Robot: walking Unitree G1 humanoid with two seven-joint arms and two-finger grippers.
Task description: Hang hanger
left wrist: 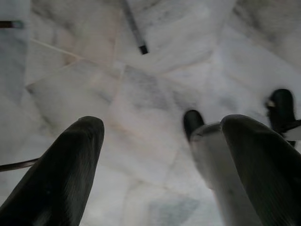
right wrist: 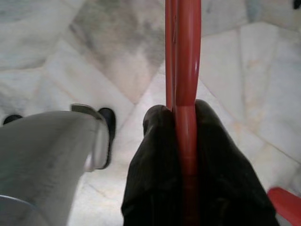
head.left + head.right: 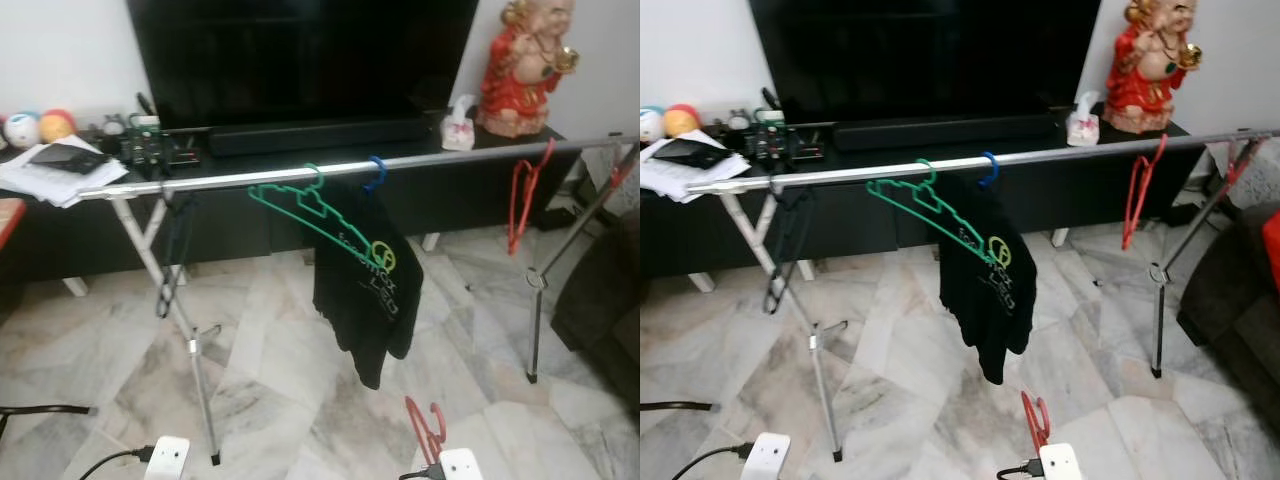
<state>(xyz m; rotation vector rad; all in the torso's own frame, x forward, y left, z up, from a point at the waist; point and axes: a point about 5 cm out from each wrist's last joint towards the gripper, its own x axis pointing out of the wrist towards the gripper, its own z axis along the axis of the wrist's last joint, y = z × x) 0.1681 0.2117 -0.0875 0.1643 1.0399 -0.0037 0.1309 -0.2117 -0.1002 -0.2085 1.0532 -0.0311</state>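
Right gripper [image 2: 181, 122] low at the robot's right side, pointing down — both black fingers [image 2: 155, 160] pinched tight on a red hanger [image 2: 183, 56]. Left gripper [image 1: 164, 141] also low, aimed at the floor — fingers spread wide apart, holding nothing.

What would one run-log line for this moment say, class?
stage: carrying | right gripper: shut on red hanger, held low | left gripper: open, idle | rail: holds green hanger, shirt | hung: not yet
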